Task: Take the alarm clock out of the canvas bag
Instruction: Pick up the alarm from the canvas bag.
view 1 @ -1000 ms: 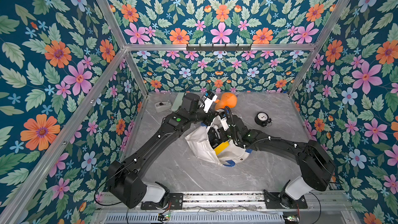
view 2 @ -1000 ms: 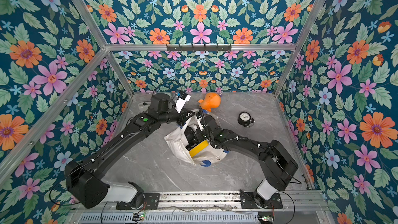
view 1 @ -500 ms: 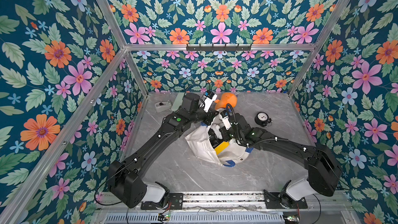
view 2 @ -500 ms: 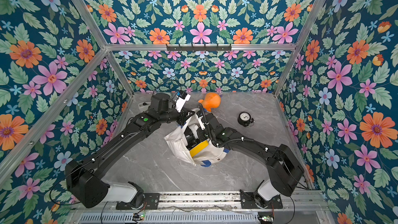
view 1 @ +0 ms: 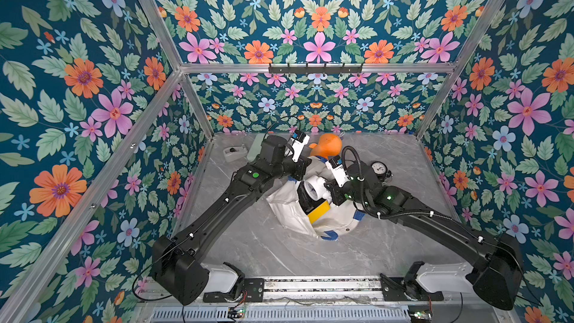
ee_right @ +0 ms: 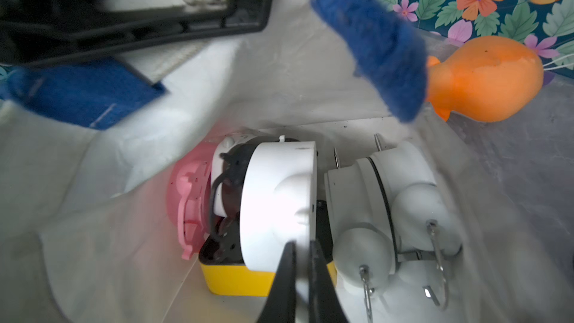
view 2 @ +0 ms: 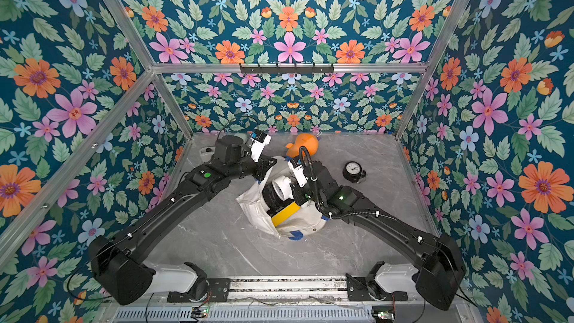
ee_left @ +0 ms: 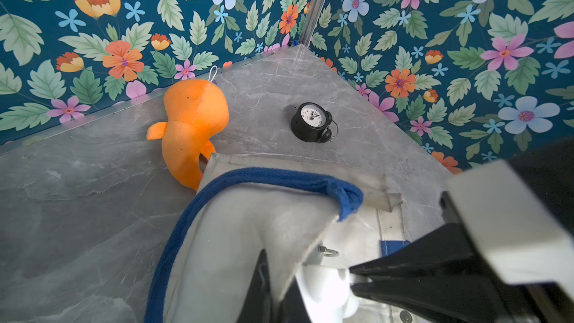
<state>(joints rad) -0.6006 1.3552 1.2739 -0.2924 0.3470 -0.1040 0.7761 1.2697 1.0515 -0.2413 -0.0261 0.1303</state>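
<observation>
White plastic is what the right gripper (ee_right: 302, 245) has hold of. Its jaws are almost together, pinched on the thin rim of the alarm clock (ee_right: 279, 197). The clock sits in the mouth of the canvas bag (view 1: 285, 209), near the middle of the table (view 1: 264, 253), with its dial showing in both top views. The left gripper (ee_left: 276, 292) is clamped on the bag's far rim beside the blue strap (ee_left: 248, 178), holding the mouth open. The clock looks light and rigid, but its shell is smooth and the pinch covers little of the edge, so it may swivel or slip. A hold across the body would likely be steadier. Packed close beside it are a second white clock (ee_right: 388, 197), a pink piece (ee_right: 189, 200) and a yellow box (ee_right: 236, 278), any of which could snag on the way out. A black clock (view 1: 378, 169) stands on the table to the bag's right, and an orange toy (view 1: 329, 146) lies at the far edge.
</observation>
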